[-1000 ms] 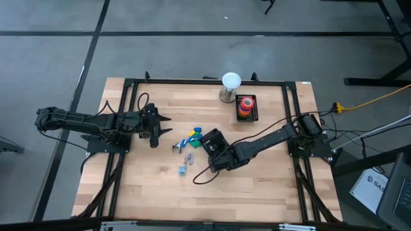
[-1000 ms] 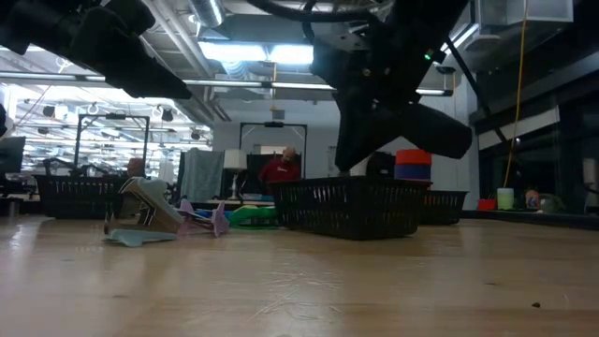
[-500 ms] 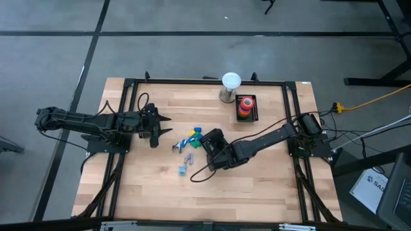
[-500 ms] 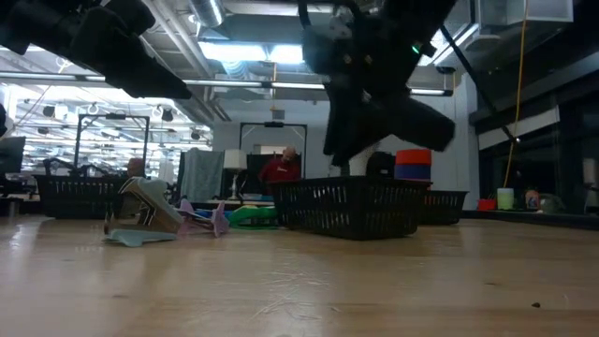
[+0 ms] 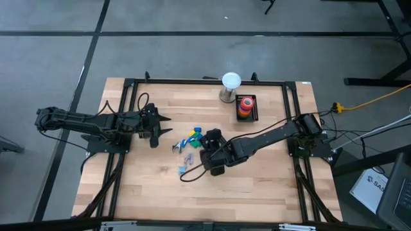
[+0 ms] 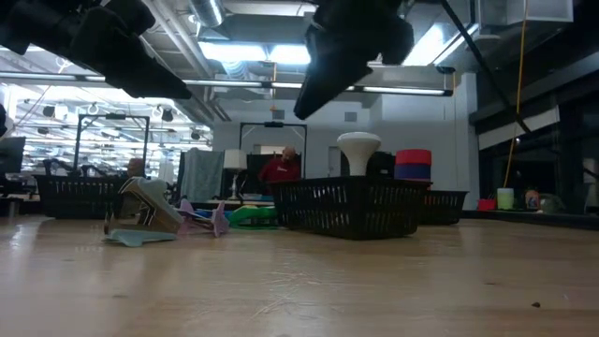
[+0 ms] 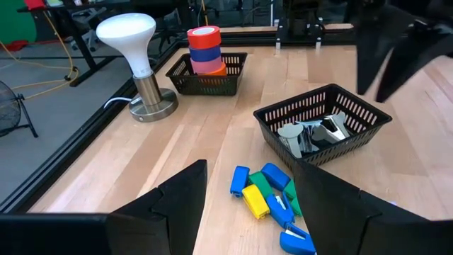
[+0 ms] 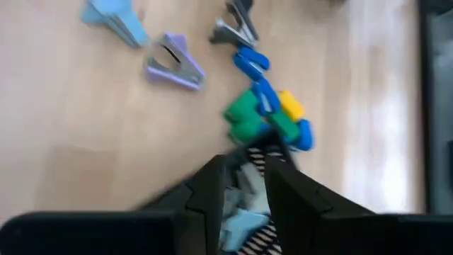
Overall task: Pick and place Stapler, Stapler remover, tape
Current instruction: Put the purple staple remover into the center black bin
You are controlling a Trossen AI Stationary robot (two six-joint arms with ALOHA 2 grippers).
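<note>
High view: lamp (image 5: 230, 82) beside tape basket (image 5: 255, 108)

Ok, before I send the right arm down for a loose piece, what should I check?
1. Right tool open, nothing held: ok.
2. Right tool raised above the remover basket: ok.
3. Purple staple remover lies free on the table, nothing over it: ok.
4. Left tool open, waiting well to the left of the pile: ok.
5. Tape rolls stacked in their own basket: ok.
</note>
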